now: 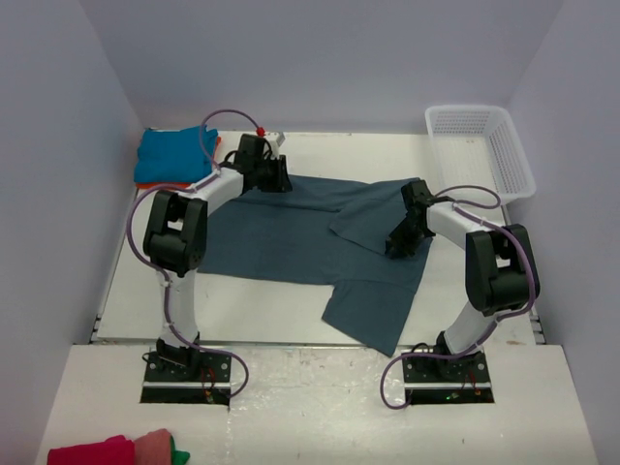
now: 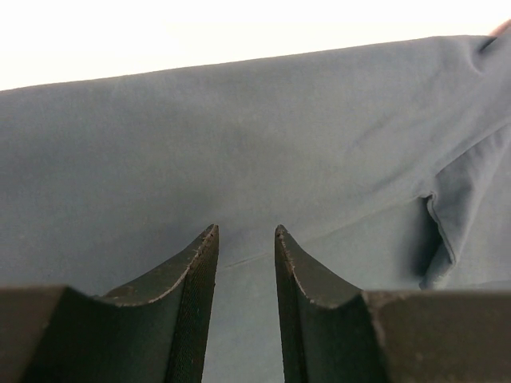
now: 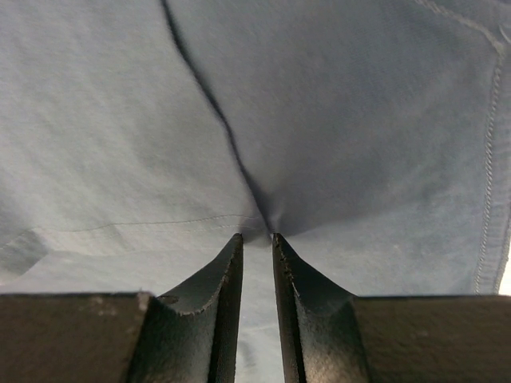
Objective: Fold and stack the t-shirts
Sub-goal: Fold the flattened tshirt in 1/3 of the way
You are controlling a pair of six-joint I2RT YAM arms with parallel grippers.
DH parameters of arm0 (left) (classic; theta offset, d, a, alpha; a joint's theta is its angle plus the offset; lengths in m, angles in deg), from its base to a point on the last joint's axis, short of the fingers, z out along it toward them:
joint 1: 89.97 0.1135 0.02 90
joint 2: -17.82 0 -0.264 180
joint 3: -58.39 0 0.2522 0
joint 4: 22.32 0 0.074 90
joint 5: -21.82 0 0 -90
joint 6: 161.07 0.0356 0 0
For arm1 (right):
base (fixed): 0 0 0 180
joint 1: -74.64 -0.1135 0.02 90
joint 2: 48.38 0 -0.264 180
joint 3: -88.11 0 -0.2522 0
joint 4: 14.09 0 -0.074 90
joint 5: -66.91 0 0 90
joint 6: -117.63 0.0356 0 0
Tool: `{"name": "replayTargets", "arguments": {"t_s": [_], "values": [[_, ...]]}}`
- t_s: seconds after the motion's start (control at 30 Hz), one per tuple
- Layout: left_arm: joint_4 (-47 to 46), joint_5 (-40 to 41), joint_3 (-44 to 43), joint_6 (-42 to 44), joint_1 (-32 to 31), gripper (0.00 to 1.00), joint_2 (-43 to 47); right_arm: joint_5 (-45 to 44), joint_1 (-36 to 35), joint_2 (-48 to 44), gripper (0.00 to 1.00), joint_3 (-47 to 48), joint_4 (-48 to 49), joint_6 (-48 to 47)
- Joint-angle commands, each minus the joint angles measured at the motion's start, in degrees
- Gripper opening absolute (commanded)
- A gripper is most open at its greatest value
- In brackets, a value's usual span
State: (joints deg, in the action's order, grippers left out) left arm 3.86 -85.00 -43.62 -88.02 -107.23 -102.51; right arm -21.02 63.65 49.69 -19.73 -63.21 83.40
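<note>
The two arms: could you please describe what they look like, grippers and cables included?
Both the left arm and right arm have white links with bulky black joint housings, on black base plates. A thin purple cable loops along each. The left gripper and right gripper are black; their fingers are dark, matte wedges tapering to scuffed tips.

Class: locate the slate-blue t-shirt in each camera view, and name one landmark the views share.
Top external: slate-blue t-shirt spread across the centre.
Left wrist: slate-blue t-shirt fills most of the frame.
Right wrist: slate-blue t-shirt fills the frame, pinched by right gripper.
Shared landmark: the folded-over flap, seemingly right in left wrist.
</note>
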Motion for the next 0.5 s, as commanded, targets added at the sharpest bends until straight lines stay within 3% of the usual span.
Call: {"name": "replayTargets", "arguments": {"t_s": [0.0,0.47], "values": [[-3.02,-2.25,0.62,-0.19,0.56,0.36,3.88,-1.36,-0.53,0.11,0.22,1.73,-2.61,1.36],[-4.77,-4.19,2.46,-0.89,0.64,0.37,5.02,-2.33,-0.71,4.59,0.24,7.79,-7.18,0.31]]}}
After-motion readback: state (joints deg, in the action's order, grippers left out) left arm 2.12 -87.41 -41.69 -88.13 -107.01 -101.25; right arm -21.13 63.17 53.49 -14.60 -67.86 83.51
